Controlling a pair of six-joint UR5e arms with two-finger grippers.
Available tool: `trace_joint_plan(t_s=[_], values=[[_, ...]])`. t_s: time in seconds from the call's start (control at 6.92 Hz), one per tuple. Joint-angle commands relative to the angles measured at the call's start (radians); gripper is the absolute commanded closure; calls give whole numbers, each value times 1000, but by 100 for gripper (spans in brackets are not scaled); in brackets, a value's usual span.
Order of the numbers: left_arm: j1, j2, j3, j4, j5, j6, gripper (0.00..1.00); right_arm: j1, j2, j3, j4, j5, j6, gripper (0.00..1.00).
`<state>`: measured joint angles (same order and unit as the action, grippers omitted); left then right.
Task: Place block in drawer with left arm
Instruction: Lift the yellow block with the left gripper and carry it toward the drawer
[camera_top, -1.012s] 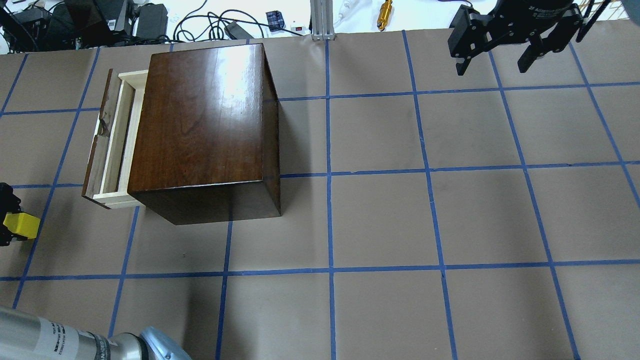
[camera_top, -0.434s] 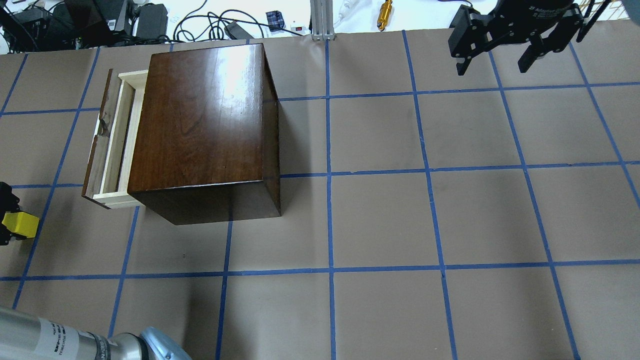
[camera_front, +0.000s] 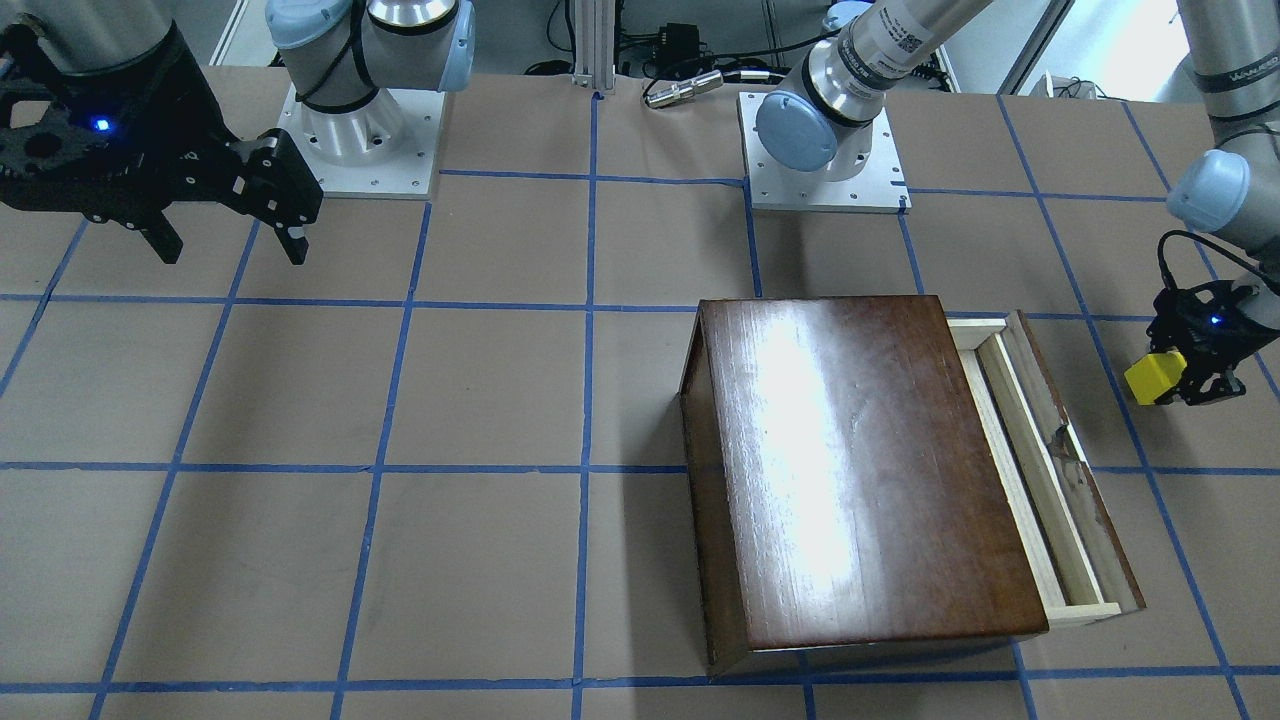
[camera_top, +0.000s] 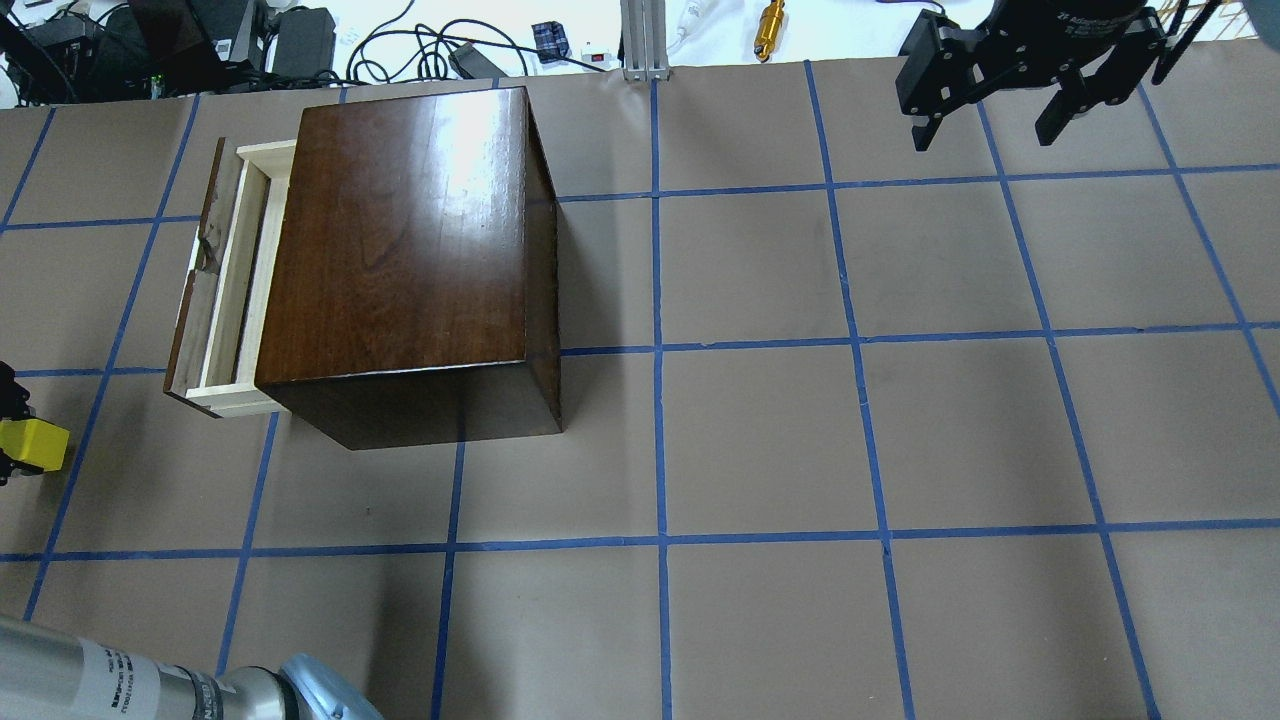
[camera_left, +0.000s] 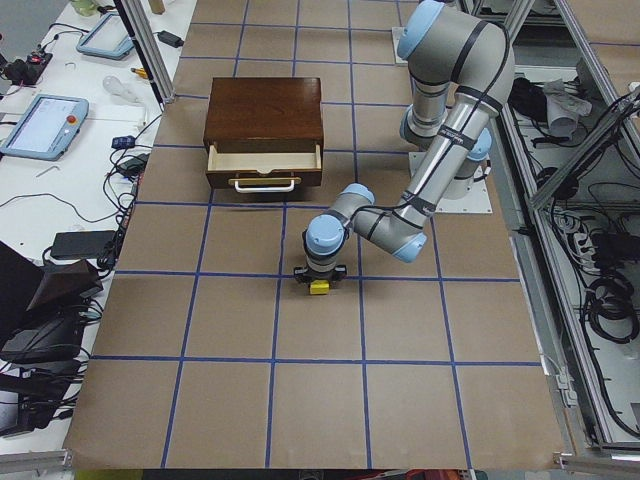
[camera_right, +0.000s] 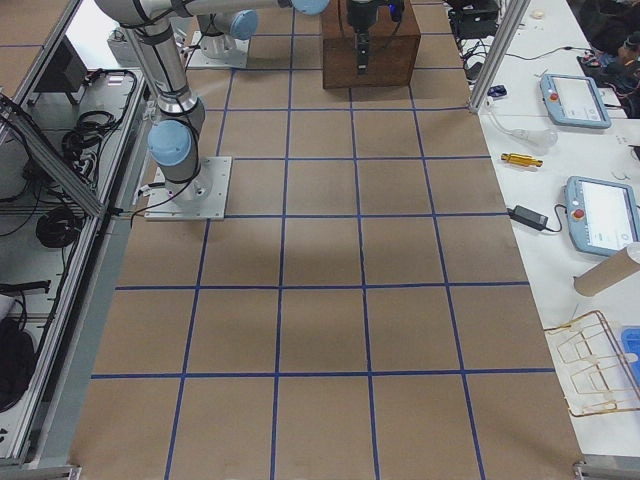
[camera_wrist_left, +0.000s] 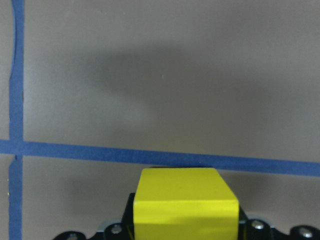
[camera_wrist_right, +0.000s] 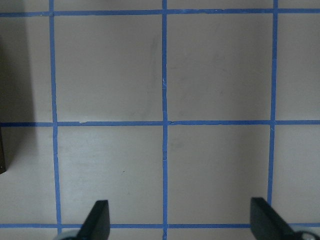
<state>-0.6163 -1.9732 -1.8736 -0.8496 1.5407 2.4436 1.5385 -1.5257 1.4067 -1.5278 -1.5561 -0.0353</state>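
Observation:
My left gripper (camera_front: 1165, 380) is shut on the small yellow block (camera_front: 1153, 377), held above the table beside the drawer. The block also shows at the left edge of the overhead view (camera_top: 32, 444), in the left wrist view (camera_wrist_left: 185, 210) and in the exterior left view (camera_left: 318, 288). The drawer (camera_top: 228, 290) of pale wood with a dark front stands pulled out from the dark-brown box (camera_top: 400, 250); it also shows in the front view (camera_front: 1040, 480). My right gripper (camera_top: 995, 125) is open and empty, far from the box (camera_front: 230, 245).
The table is brown paper with a blue tape grid (camera_top: 660, 345). Cables, a gold tool (camera_top: 769, 28) and a metal post (camera_top: 640, 40) lie beyond the far edge. Both arm bases (camera_front: 820, 150) stand on white plates.
The left gripper with the yellow block has drifted slightly left and up in the overhead view, further toward the frame edge. The right gripper and the drawer have not moved.

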Motion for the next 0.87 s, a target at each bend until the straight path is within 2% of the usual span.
trace_joint_plan(t_s=[0.0,0.43,0.72], values=[[-13,52,89,-139,-1,-15,100,0,1,0,0,1,0,0],[-139,149,282,-487,-16,-159,100,0,1,0,0,-1,0,0],[-270,203,307,-549,-20,-252,100,-1,-1,0,0,1,0,0]])
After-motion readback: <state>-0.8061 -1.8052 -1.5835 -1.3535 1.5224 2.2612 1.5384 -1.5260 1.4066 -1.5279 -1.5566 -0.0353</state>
